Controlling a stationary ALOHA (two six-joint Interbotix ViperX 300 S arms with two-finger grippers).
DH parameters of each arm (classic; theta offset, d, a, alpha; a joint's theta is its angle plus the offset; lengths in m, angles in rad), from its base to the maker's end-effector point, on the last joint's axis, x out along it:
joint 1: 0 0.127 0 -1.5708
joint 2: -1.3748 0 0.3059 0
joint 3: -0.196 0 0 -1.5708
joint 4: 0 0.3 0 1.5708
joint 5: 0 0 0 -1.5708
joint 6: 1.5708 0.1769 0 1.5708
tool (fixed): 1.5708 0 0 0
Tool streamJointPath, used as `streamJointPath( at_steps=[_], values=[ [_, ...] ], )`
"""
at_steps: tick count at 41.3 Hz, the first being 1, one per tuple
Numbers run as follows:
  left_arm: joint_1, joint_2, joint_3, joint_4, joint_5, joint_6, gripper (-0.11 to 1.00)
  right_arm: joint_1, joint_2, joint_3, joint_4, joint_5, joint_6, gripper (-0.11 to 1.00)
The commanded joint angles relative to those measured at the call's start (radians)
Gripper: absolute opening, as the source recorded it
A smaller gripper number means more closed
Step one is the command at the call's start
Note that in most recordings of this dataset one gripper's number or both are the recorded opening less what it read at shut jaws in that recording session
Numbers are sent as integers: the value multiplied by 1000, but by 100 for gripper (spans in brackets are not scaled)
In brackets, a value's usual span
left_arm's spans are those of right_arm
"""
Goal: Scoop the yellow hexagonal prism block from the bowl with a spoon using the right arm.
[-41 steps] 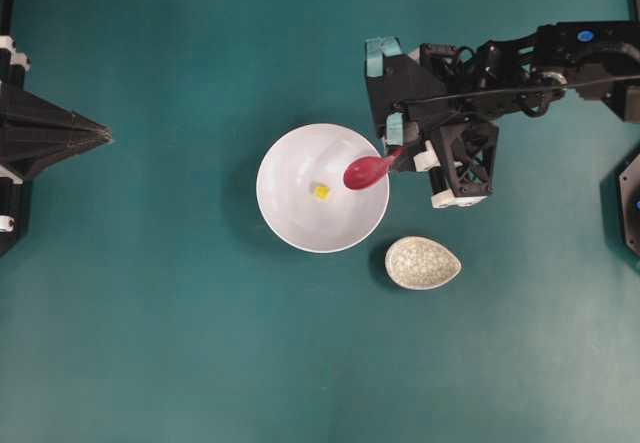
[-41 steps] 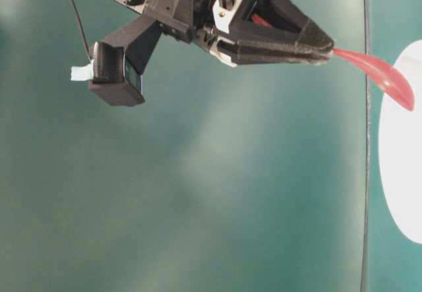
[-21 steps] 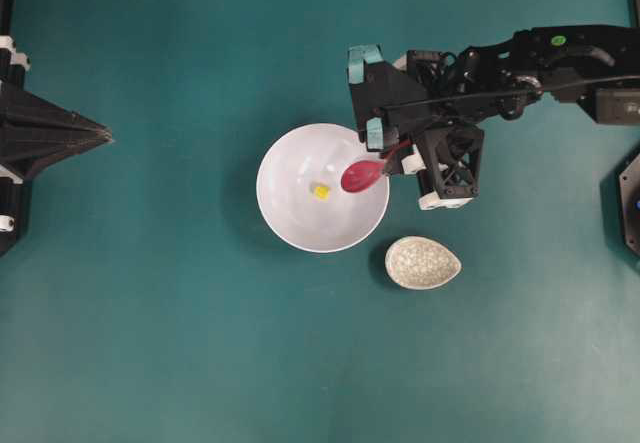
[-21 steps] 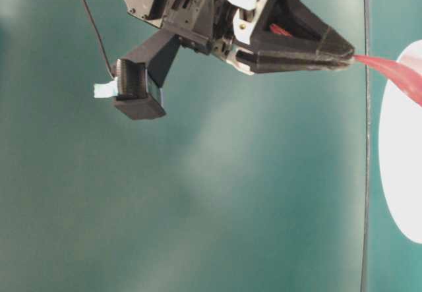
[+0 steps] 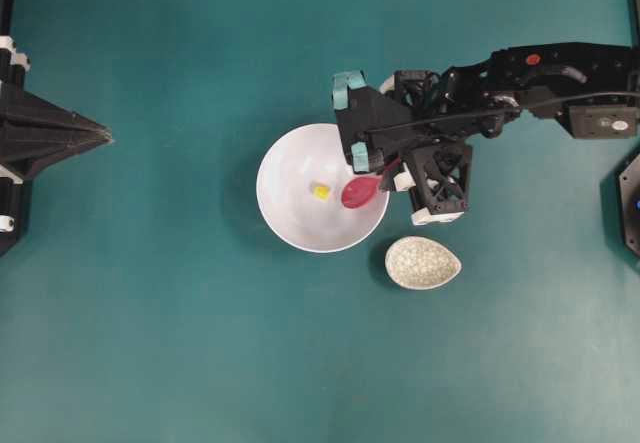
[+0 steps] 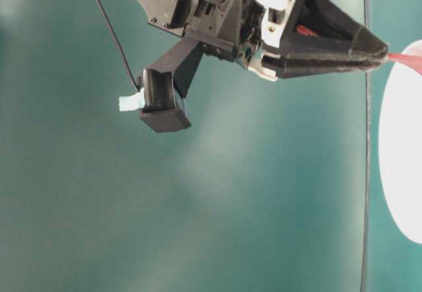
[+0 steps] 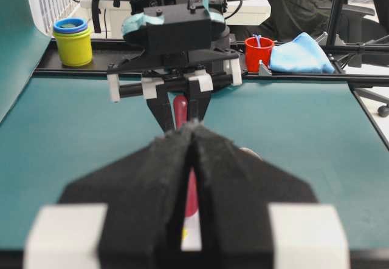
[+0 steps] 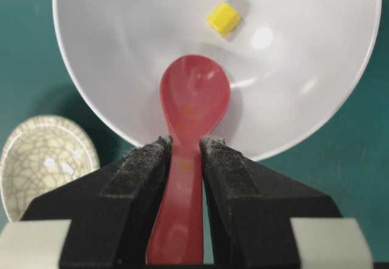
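Observation:
The yellow hexagonal prism block (image 5: 321,191) (image 8: 223,18) lies near the middle of the white bowl (image 5: 290,213) (image 8: 304,68). My right gripper (image 5: 386,175) (image 8: 185,144) is shut on the handle of the red-pink spoon (image 5: 360,192) (image 8: 194,96). The spoon's head reaches over the bowl's right rim, hollow side up, a short way from the block and apart from it. At table level the gripper's tip (image 6: 381,51) holds the spoon (image 6: 407,57) at the bowl's (image 6: 402,173) edge. My left gripper (image 5: 104,135) (image 7: 193,127) rests shut and empty at the far left.
A small speckled beige dish (image 5: 423,262) (image 8: 42,156) sits just right of and below the bowl. Beyond the table's far rail in the left wrist view stand a yellow cup (image 7: 73,43), a red cup (image 7: 258,51) and a blue cloth (image 7: 302,53).
The right arm has moved left, carrying the spoon's head from the bowl's right rim further inside, closer to the yellow block. The left arm has not moved.

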Motion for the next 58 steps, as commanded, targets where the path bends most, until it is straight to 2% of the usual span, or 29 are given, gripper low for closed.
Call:
streamJointPath(
  at_steps=[1, 12, 26, 42, 58],
  values=[
    [2, 9, -26, 3, -5, 2, 0, 3, -8, -31, 3, -8, 2, 25],
    [2, 6, -28, 3, -5, 2, 0, 5, 20, -54, 5, -8, 5, 25],
    [2, 5, -28, 3, -5, 2, 0, 8, 31, -58, 5, -8, 91, 25],
    [2, 2, -29, 3, -5, 3, 0, 25, 49, -58, 5, -26, 104, 25],
    [2, 0, -28, 3, -8, 2, 0, 25, 66, -58, 5, -72, 170, 25]
  ],
)
